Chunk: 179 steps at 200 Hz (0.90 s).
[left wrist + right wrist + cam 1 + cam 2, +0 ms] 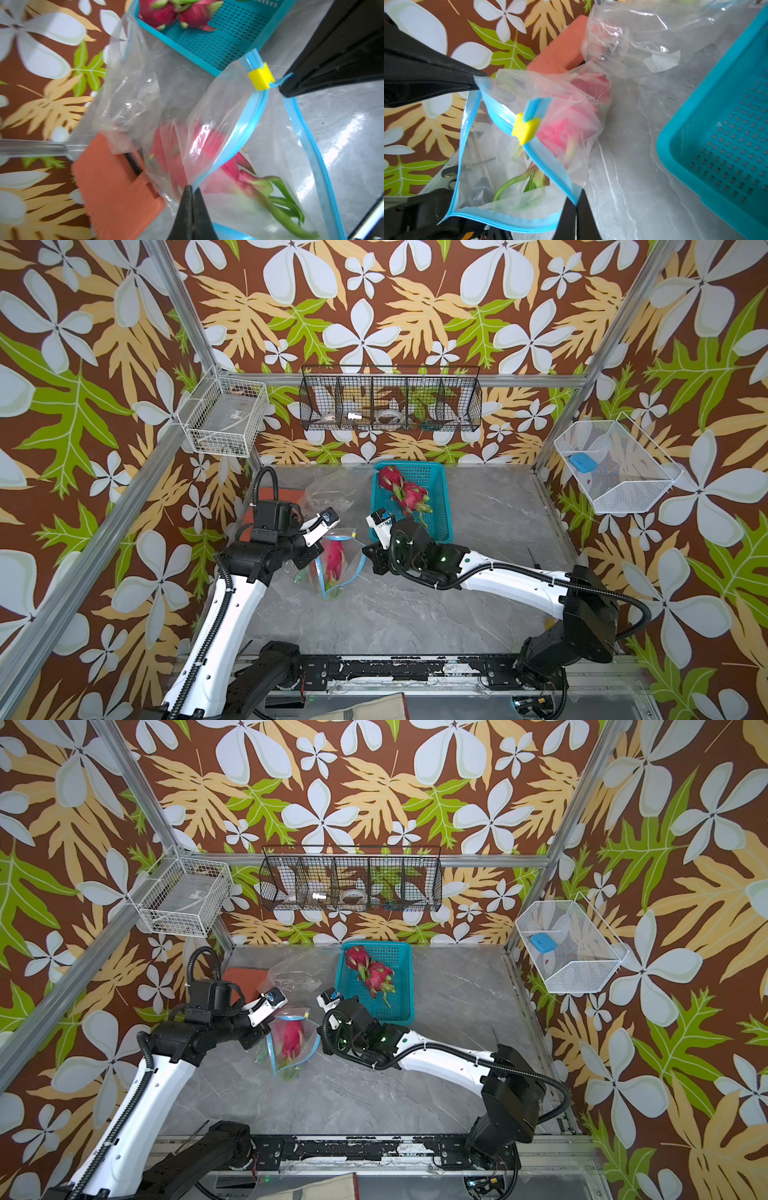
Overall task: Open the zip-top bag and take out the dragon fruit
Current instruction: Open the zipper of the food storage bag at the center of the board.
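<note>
Left gripper [190,190] and right gripper [578,196] pinched opposite rims of the zip-top bag [352,558], apparently spreading its mouth. One dragon fruit [333,558] lay inside.

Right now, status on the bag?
Both shut: left gripper on bag rim, right gripper on opposite rim. Mouth open, dragon fruit inside. Behind, spare bag, clear of mouth.

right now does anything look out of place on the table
Only a crumpled, seemingly empty clear plastic bag lying loose between the orange block and the teal perforated basket; it looks discarded. Nothing looks spilled.
</note>
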{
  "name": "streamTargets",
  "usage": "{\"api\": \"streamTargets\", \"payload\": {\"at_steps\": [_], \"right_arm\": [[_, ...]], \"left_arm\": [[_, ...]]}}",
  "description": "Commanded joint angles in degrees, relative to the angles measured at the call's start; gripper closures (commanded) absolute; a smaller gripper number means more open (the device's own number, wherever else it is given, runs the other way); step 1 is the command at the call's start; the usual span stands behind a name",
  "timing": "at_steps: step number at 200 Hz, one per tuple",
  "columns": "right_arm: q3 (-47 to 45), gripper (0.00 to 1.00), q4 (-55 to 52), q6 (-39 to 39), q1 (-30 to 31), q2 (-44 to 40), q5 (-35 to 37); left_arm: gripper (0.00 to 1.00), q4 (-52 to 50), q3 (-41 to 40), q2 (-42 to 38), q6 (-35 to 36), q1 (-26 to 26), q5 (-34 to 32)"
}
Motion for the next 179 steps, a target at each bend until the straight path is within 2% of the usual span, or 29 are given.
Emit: {"api": "streamTargets", "payload": {"at_steps": [1,15,21,35,48,63,79,102,129,152,179], "right_arm": [[-2.9,0.85,-1.9,-1.5,0.0,-3.4,11.1],[-6.3,0.72,-0.1,-2.4,1.7,-8.1,18.0],[-8.4,0.68,2.9,-4.5,3.3,-10.4,18.7],[-12.1,0.64,8.8,-9.2,7.6,-15.4,20.3],[-12.4,0.64,9.4,-10.7,9.7,-16.1,20.0],[-10.0,0.68,6.7,-8.9,9.6,-13.5,18.2],[-9.0,0.73,8.4,-8.4,9.7,-10.8,14.3],[-4.8,0.73,7.6,-8.2,9.7,-4.5,10.7],[-0.2,0.69,5.8,-6.6,7.6,3.7,7.2],[1.6,0.61,5.4,-4.6,5.8,8.6,5.3],[2.4,0.54,6.0,-6.1,5.3,11.9,1.3]], "left_arm": [[1.00,4.9,-1.4,1.3,-4.5,0.1,9.6],[1.00,6.9,-1.5,3.2,-7.0,-0.1,12.8],[1.00,8.0,-1.4,4.1,-8.3,-0.3,13.0],[1.00,10.0,-0.8,6.1,-9.9,-0.9,13.0],[1.00,10.4,0.0,7.6,-10.7,-1.1,13.4],[1.00,10.1,0.8,8.6,-11.1,-1.3,14.0],[1.00,9.5,1.1,8.8,-10.9,-1.6,13.8],[1.00,8.9,1.3,8.6,-11.0,-2.0,14.1],[1.00,8.3,2.5,8.5,-11.6,-2.5,14.1],[1.00,7.0,4.2,9.0,-11.8,-3.1,14.4],[1.00,6.6,5.0,8.9,-12.3,-3.8,15.0]]}}
